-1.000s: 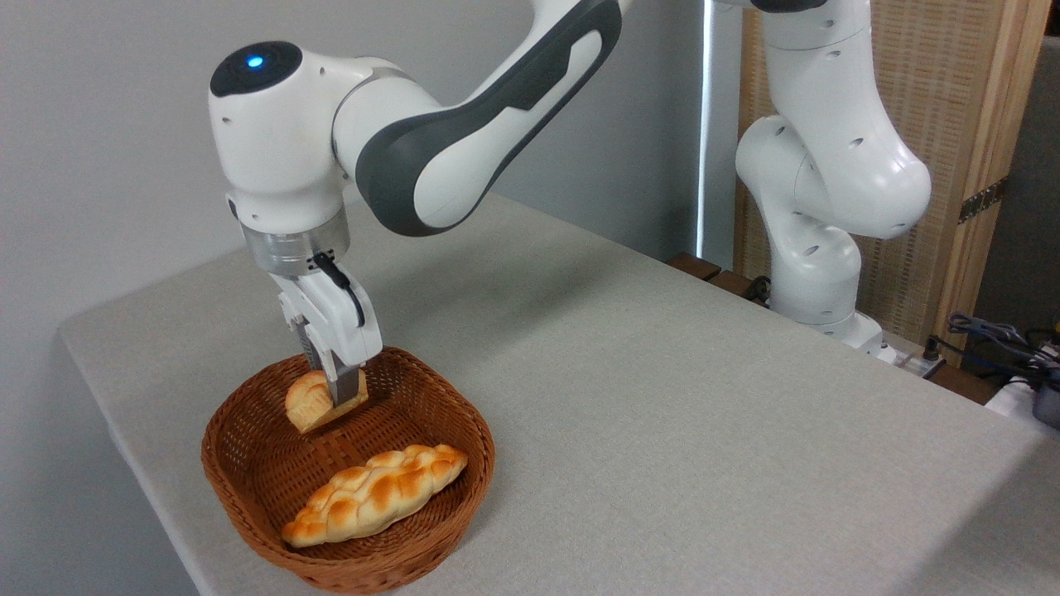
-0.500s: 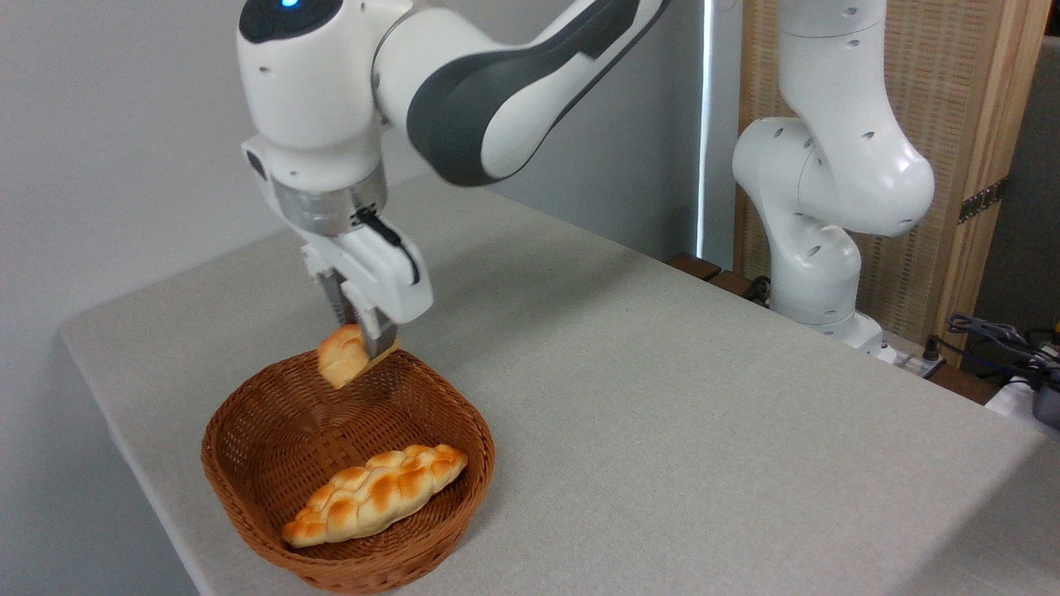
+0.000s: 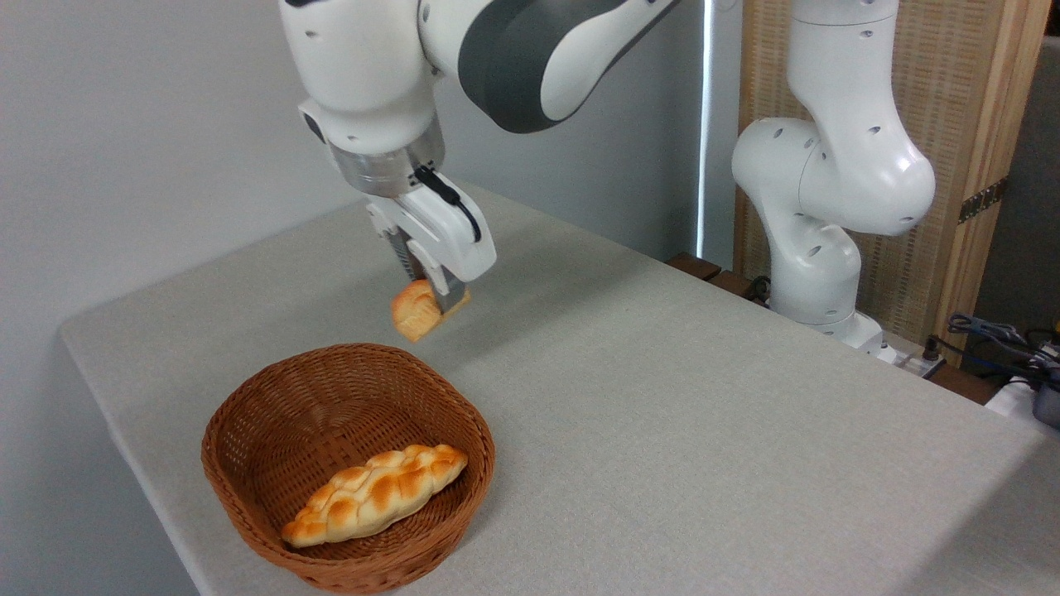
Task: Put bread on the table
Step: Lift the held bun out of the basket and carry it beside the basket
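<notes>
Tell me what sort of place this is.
Probably a robot lab or test room: a Franka arm mounted beside a cloth-covered table, loose cables at the right edge, and bread props with a wicker basket.

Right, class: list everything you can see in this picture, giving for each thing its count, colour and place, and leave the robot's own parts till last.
Bun: one, golden-orange, held in the air above the table, beyond the basket's far rim.
Braided loaf: one, golden, lying in the basket.
Basket: one, brown wicker, near the table's front left edge.
Table: one, light grey-beige, filling most of the view.
Woven screen: one, tan with a wooden frame, back right.
Cables: several, dark, far right.
Arm: one, white and grey, base at back right.
Hand: one, white, shut on the bun.
</notes>
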Controlling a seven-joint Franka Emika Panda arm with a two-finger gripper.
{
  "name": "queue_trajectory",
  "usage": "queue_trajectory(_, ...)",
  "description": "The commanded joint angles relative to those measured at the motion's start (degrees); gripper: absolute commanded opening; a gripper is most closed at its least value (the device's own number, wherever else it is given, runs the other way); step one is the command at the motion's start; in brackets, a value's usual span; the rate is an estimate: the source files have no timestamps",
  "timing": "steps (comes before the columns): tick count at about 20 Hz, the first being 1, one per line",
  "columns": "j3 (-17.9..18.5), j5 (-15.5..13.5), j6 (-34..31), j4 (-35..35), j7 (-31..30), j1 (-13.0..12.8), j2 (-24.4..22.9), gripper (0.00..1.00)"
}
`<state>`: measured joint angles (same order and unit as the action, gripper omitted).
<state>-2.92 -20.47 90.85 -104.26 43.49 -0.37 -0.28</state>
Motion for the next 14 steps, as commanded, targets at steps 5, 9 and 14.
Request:
queue_trajectory(5,0.02,-0.62,7.76,-15.79,2.83,-5.08,-7.63,0.74)
queue_trajectory(9,-0.07,-0.54,8.91,-17.73,2.83,-6.14,-7.19,1.00)
queue_trajectory(14,-0.07,-0.27,9.00,-18.17,2.83,-6.49,-7.19,1.00)
